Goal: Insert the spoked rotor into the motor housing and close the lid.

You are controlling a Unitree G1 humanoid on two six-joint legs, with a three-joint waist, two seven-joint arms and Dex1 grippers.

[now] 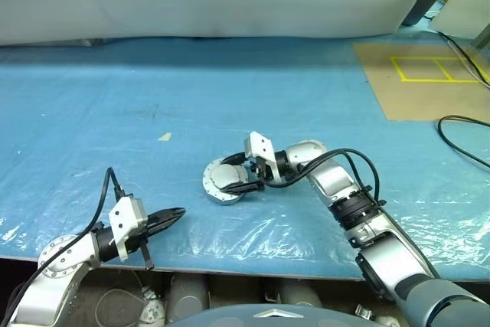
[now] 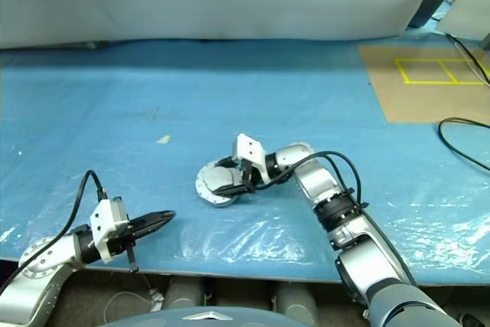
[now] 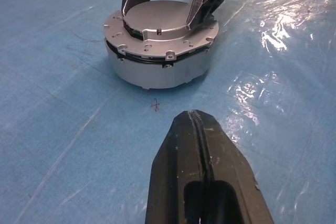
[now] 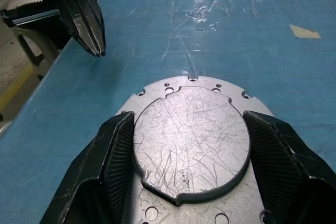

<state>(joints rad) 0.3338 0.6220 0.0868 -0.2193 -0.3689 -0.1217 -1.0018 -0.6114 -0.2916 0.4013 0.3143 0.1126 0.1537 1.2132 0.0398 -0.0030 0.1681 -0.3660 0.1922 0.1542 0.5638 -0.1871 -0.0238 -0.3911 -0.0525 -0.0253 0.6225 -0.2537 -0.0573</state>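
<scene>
- The right gripper point(image 4: 191, 145) clasped the lid's point(image 4: 190, 139) raised centre, plain face up, atop the motor housing point(image 3: 157, 69).
- The left gripper point(image 1: 174, 215) sat clenched, empty, at the housing's 8 o'clock above the table point(image 1: 153, 97).

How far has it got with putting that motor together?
Mostly done, it seems. The lid already sits plain grey face up on the motor housing, so the spoked rotor is presumably inside, though it is hidden. In hand: the right gripper has its fingers on either side of the lid's raised centre. The left gripper is shut and apart. Left: letting go, perhaps a final seating.
</scene>
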